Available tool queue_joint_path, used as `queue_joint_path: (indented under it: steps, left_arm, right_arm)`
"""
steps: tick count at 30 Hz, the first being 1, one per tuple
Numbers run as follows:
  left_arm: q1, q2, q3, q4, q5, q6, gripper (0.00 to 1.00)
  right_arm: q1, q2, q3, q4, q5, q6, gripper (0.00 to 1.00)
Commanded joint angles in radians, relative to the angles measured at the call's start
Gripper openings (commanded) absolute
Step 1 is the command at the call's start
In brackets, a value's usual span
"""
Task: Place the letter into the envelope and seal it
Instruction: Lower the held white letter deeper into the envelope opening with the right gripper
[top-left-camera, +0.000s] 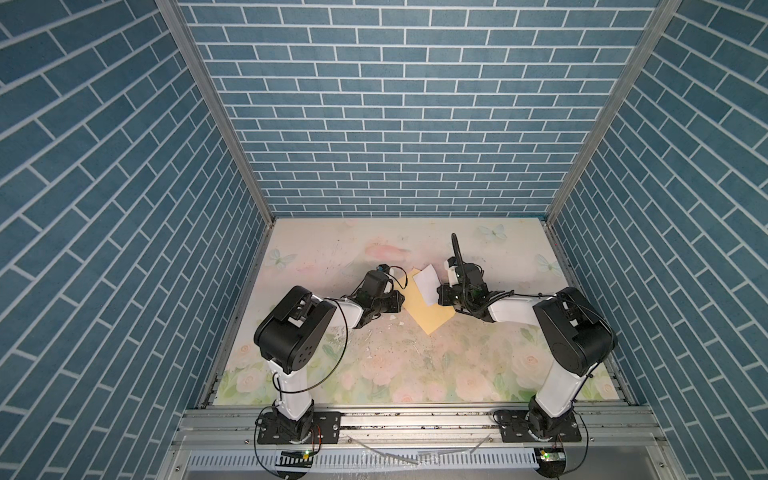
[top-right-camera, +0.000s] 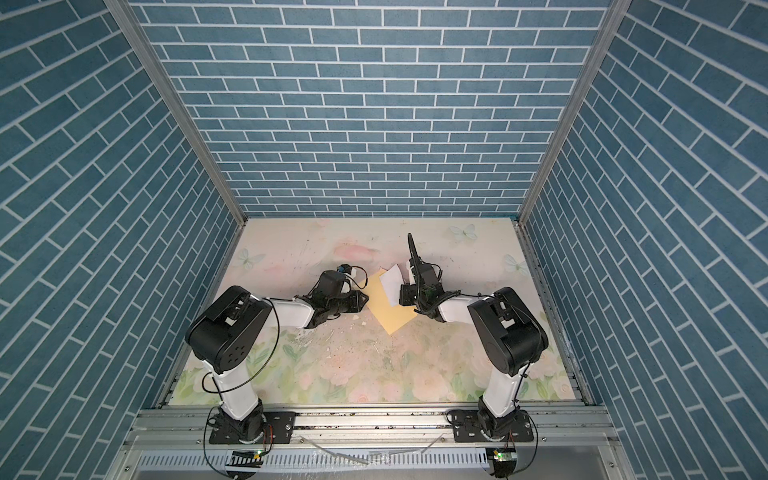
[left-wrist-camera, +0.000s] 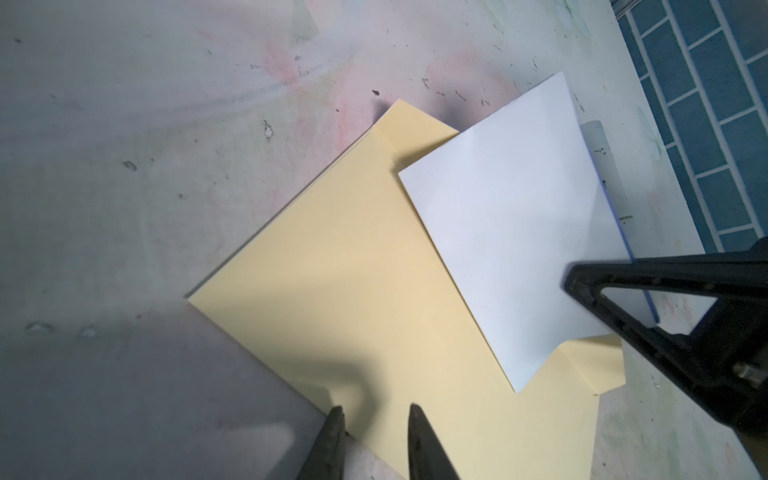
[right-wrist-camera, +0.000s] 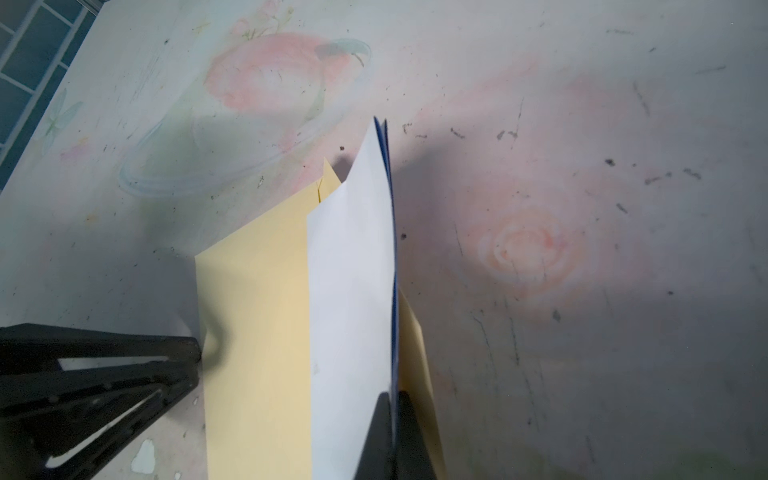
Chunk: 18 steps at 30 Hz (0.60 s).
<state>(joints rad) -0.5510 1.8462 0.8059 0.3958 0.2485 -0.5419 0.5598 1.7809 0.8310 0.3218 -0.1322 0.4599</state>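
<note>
curving white folded letter (left-wrist-camera: 511, 249), blue-edged

no legible text, label, brand, number or sign appears on any surface in view. the letter (left-wrist-camera: 511, 249) presents a blank white face with a thin blue edge. the envelope (left-wrist-camera: 353, 311) presents plain yellow paper. the desk (left-wrist-camera: 124, 124) carries a floral print and scuff marks only.

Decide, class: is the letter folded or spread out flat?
Folded: in the right wrist view the letter shows doubled layers with blue edges, pinched in the right hand.
</note>
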Motion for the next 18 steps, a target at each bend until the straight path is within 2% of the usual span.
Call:
queue_joint_path:
  steps: [1,9,15,18]
  left_arm:
    - [0.002,0.047,-0.011,-0.088,-0.011,0.0,0.28]
    - [0.002,0.047,-0.004,-0.09,0.0,0.017,0.27]
    - [0.003,0.022,0.029,-0.14,-0.001,0.056,0.28]
    - [0.003,0.035,0.053,-0.159,0.001,0.062,0.28]
  right_arm:
    - [0.003,0.014,-0.02,-0.004,-0.027,0.047,0.0]
    - [0.0,-0.066,-0.021,-0.05,0.001,0.028,0.0]
    - [-0.001,-0.159,0.098,-0.362,0.039,-0.132,0.0]
    - [-0.003,-0.16,0.176,-0.519,0.095,-0.208,0.0]
